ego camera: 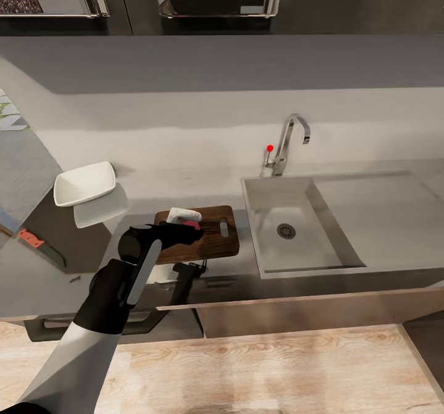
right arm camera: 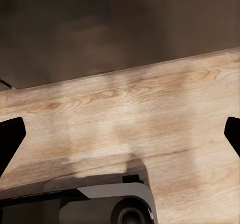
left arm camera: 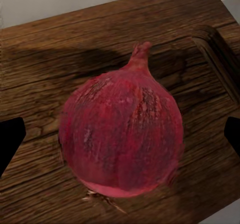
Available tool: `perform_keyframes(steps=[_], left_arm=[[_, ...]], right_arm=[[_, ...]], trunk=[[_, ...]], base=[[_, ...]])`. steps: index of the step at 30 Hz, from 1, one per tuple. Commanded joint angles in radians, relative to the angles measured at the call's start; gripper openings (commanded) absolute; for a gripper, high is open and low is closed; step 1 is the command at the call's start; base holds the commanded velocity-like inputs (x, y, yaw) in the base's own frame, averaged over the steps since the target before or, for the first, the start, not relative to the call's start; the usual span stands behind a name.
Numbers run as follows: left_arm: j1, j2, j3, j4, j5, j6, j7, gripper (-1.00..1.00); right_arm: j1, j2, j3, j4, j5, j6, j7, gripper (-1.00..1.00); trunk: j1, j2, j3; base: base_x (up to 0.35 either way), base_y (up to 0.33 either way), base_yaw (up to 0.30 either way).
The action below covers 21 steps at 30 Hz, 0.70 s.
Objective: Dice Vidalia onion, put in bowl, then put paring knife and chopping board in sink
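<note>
Vidalia onion [left arm camera: 121, 141] resting on the chopping board [left arm camera: 45, 73], near the counter [ego camera: 370, 210] front edge, just left of the sink [ego camera: 290, 229]. Left gripper [left arm camera: 120, 136] fingers spread wide either side, not gripping. Right gripper [right arm camera: 120, 134] fingers likewise apart, over wooden floor [right arm camera: 150, 114]. Best lifted straight clear before fetching the paring knife [ego camera: 40, 245] at the far left counter edge.

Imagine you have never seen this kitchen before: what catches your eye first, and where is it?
First comes the red-skinned onion, sitting whole on the dark wooden board between the left gripper's open fingers. Next is the steel sink with its tap, just right of the board. Further left on the counter, a white bowl and an orange-handled knife wait.
</note>
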Motion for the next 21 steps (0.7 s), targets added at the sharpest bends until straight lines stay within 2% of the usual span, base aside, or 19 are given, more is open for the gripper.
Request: perform_keyframes(steps=[1,8,21], left_arm=[[-0.001,0.000,0.000,-0.001,0.003,0.005,0.001,1.00],[-0.001,0.000,0.000,-0.002,0.002,0.005,0.001,1.00],[-0.001,0.000,0.000,-0.002,0.002,0.005,0.001,1.00]], right_arm=[[0.000,-0.002,0.005,-0.001,-0.005,-0.002,-0.008,1.00],[0.000,-0.001,0.005,-0.002,-0.005,-0.002,-0.008,1.00],[0.000,-0.002,0.005,-0.001,-0.005,-0.004,-0.008,1.00]], trunk=[[0.001,-0.002,-0.001],[0.001,-0.002,0.000],[0.001,-0.002,0.020]], base=[[0.000,0.000,0.000],[0.000,0.000,0.000],[0.000,0.000,0.000]])
